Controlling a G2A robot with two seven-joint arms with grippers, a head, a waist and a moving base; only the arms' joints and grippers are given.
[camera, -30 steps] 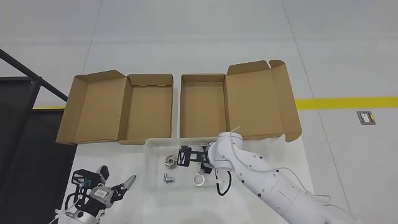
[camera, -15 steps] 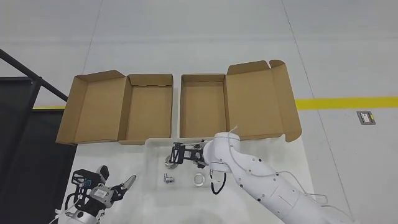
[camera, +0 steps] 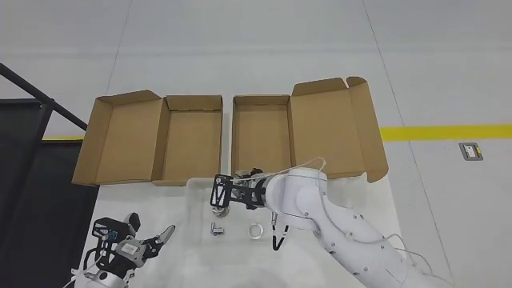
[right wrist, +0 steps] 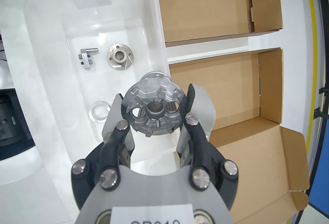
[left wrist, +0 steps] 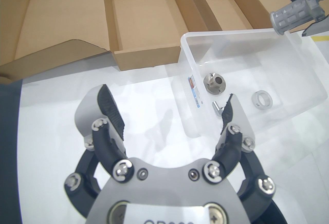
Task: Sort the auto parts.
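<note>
Top view: the white table (camera: pixel 144 204) fills the lower part of the frame. Two open cardboard boxes lie side by side along its upper edge. The left box (camera: pixel 192 140) sits left of centre with its lid folded out to the left. The right box (camera: pixel 260 136) sits at centre with its lid folded out to the right. The two are close together, with a narrow gap between them.

Just below the boxes, at lower centre, stands a clear plastic bin (camera: pixel 200 214).

The right gripper (camera: pixel 218 194) hangs over the upper left part of the bin, just below the gap between the boxes. Its jaws are clamped on a grey slotted metal cage part (right wrist: pixel 151 117), held by its wide round end clear of the bin floor.

The left gripper (camera: pixel 150 228) is at the lower left of the frame, over bare table left of the bin. Its jaws are spread wide and hold nothing.

Three smaller parts lie apart on the bin floor: a flanged metal hub (right wrist: pixel 120 56), a plain metal ring (right wrist: pixel 90 112) and a small bracket with a pin (right wrist: pixel 87 56).
</note>
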